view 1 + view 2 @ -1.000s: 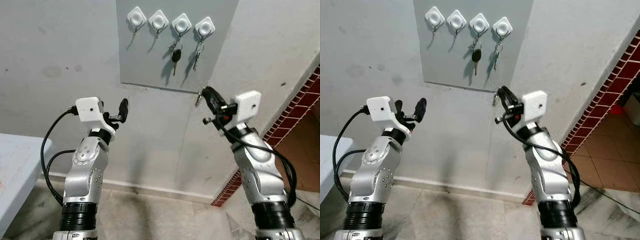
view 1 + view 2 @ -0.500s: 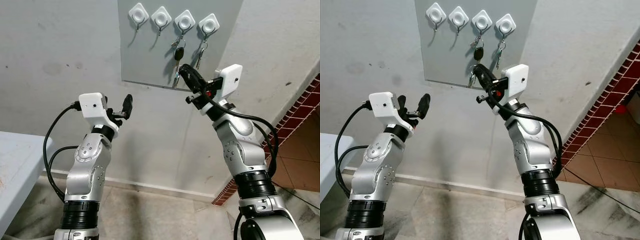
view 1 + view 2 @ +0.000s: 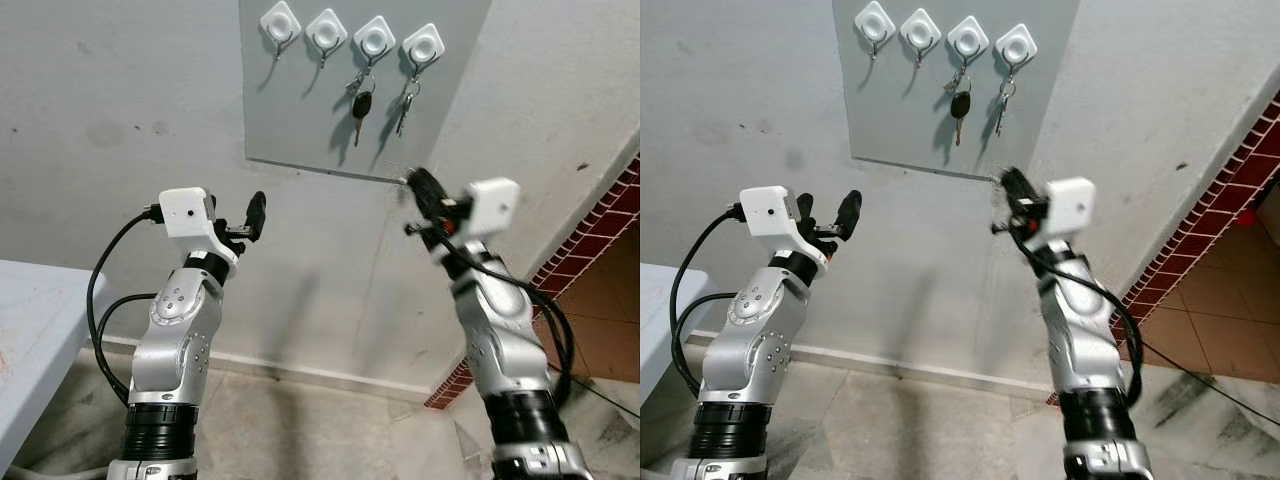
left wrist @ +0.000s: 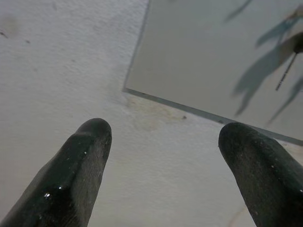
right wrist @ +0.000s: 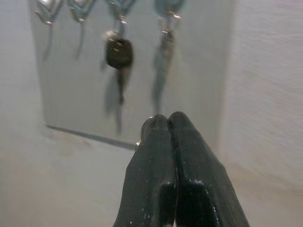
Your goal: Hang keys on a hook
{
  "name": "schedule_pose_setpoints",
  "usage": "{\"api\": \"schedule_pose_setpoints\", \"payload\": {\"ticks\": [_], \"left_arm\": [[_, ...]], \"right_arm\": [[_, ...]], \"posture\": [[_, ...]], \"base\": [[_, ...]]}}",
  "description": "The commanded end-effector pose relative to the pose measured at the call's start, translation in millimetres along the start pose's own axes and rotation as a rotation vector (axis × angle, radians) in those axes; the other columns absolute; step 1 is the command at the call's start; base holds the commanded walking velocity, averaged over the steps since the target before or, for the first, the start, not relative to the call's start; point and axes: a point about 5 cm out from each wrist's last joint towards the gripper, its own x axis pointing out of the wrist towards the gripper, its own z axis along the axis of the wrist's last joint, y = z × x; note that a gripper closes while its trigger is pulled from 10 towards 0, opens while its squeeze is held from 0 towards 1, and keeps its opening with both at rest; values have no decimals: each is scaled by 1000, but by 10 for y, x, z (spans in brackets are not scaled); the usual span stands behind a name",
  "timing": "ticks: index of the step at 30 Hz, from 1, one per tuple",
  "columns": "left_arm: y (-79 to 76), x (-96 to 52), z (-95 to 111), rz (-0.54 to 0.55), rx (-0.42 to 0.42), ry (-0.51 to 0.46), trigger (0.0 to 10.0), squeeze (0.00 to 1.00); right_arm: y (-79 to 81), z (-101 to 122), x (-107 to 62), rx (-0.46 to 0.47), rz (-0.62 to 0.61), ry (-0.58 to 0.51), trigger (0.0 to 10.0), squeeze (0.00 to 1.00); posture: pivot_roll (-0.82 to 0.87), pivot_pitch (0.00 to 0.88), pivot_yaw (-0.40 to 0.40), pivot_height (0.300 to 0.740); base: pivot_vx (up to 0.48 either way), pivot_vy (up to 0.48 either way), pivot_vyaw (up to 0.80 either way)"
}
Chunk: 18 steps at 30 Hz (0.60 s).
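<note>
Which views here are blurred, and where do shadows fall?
Left and right eye views: the right gripper and its forearm are smeared by motion; the left gripper stays sharp, and the hanging keys cast slanting shadows on the grey board. Right wrist view: the keys and board are soft. Left wrist view: sharp, with key shadows on the board.

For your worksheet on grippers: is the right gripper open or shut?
Shut. The right gripper has its two black fingers pressed together, a small metal ring peeking out beside them.
</note>
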Motion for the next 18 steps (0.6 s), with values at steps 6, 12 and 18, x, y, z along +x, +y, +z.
{"api": "schedule_pose_setpoints", "payload": {"ticks": [6, 12, 18], "left_arm": [[-38, 31, -1, -23, -7, 12, 10000, 0], [-49, 45, 0, -36, -2, 14, 10000, 0], [-47, 47, -3, -39, 1, 18, 10000, 0]], "right_arm": [[-21, 69, -136, -11, -44, -12, 10000, 0], [4, 68, -193, -7, -60, -1, 10000, 0], [31, 61, -223, 3, -64, 10, 10000, 0]], "posture": [[23, 4, -39, 740], [19, 0, -34, 740], [21, 0, -30, 740]], "base": [[0, 406, 0], [0, 451, 0], [0, 434, 0]]}}
